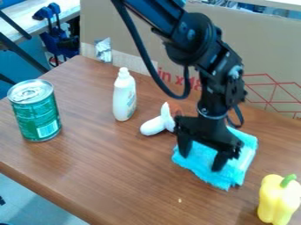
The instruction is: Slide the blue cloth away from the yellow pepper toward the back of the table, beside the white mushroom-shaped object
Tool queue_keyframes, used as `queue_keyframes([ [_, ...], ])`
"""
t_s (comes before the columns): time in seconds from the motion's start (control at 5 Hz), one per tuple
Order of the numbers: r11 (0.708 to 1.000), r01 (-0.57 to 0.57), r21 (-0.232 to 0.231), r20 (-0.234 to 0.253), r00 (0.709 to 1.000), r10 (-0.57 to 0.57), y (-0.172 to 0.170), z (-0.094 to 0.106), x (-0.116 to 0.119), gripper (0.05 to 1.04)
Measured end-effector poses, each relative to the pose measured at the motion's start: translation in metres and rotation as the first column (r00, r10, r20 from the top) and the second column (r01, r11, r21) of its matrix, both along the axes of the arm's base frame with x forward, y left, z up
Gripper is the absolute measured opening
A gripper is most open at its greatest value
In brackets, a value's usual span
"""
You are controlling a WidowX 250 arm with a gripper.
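- Can (35, 114): green label with a pale barcode patch, silver metal lid on top; stands upright near the left edge of the table (117, 176). Contents hidden by the metal.
- Bottle (124, 99): white, narrow-necked, white cap in place, faint print on its side; stands upright toward the back of the table, right of the can. Contents cannot be made out through the wall.
- Cloth (206, 167): bright light blue, soft-looking, folded into a loose, thick pad with uneven edges and paler patches; lies on the table right of centre, below the gripper.
- Gripper (201, 161): black, pointing down over the cloth; its two fingers stand well apart, with nothing gripped between them. Whether the tips touch the cloth cannot be told.
- White object (156, 125): smooth, rounded body with an upright, pointed part; lies between the bottle and the cloth, partly behind the gripper.
- Pepper (276, 201): yellow, green stem, upright at the lower right, apart from the cloth.
- Cardboard (264, 57): brown panel behind the table, printed with red lines.
- Clamps (52, 33): blue and black, at the upper left, beyond the table.
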State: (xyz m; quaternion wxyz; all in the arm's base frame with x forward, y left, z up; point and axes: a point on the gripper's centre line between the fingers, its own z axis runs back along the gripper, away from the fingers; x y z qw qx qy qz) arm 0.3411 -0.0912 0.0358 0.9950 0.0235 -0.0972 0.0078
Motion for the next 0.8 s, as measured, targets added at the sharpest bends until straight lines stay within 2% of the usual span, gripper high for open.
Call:
queue_keyframes([
  [0.2, 0.997, -0.034, -0.065, 0.033, 0.999, 0.037, 0.006, 0.009, 0.019, 1.002],
  [0.4, 0.993, -0.025, -0.112, 0.041, 0.999, 0.030, 0.006, 0.017, 0.042, 1.002],
  [0.6, 0.991, 0.013, -0.136, 0.056, 0.998, -0.006, -0.002, 0.020, 0.059, 1.002],
  [0.8, 0.991, 0.033, -0.132, 0.042, 0.999, -0.028, -0.005, 0.017, 0.064, 1.002],
])
